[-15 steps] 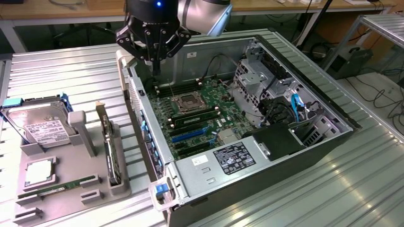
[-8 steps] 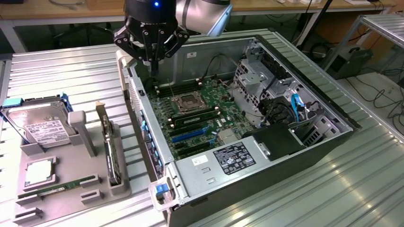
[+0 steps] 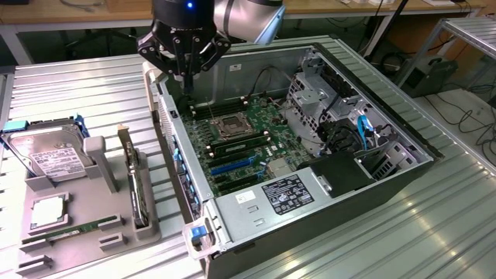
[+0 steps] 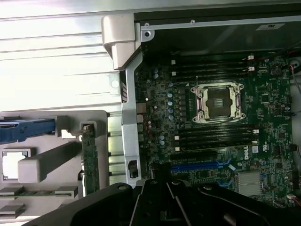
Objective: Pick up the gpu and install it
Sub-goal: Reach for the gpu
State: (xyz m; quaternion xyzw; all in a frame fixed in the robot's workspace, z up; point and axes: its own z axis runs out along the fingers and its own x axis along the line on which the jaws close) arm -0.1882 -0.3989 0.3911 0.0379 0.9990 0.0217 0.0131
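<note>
Black, our gripper (image 3: 186, 87) hangs clenched on nothing over the open case (image 3: 240, 70); the gpu (image 3: 138, 186) stands edgewise in the grey holder (image 3: 81, 202) at the exterior view's left.

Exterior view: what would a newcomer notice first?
The open PC case lies on its side mid-frame, with its motherboard and CPU socket bared. The shut gripper hangs over its far corner. The gpu stands on edge in the grey holder at the exterior view's left, beside the hard drive.
</note>
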